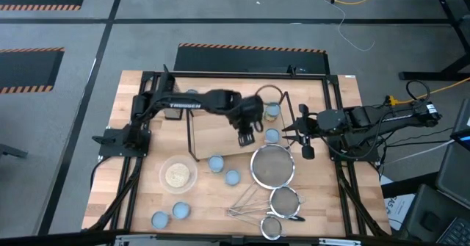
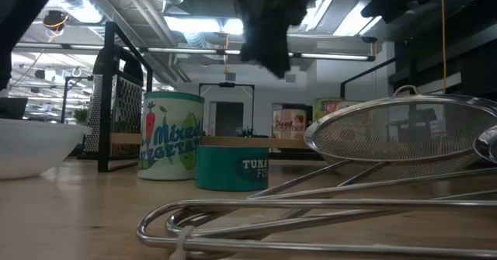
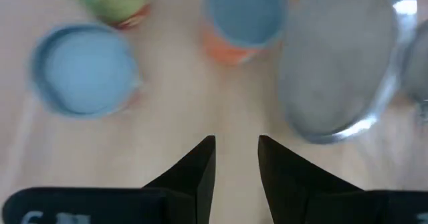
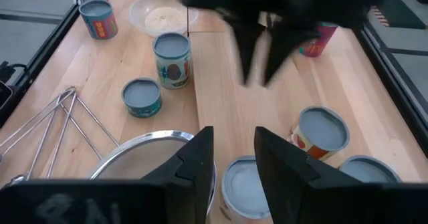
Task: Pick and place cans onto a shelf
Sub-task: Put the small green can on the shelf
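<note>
The shelf point(image 1: 220, 132) is a light-wood board with black wire ends in the middle of the table. Three cans point(image 1: 273, 111) point(image 1: 272, 136) stand at its right end. Two more cans point(image 1: 215, 163) point(image 1: 232, 177) stand on the table in front of it, and two point(image 1: 181, 211) point(image 1: 159, 219) near the front left. My left gripper point(image 1: 246, 136) hangs open above the shelf's right half, nothing between its fingers point(image 3: 236, 147). My right gripper point(image 4: 234, 140) waits open over the table's right side point(image 1: 299, 139), fingers apart, holding nothing.
A clear bowl of pale grains point(image 1: 178, 174) stands at the front left. Three wire-mesh strainers point(image 1: 272, 165) point(image 1: 285, 200) point(image 1: 272, 226) lie at the front right, handles toward the middle. A dark box grater point(image 2: 116, 105) stands at the far left in the low view.
</note>
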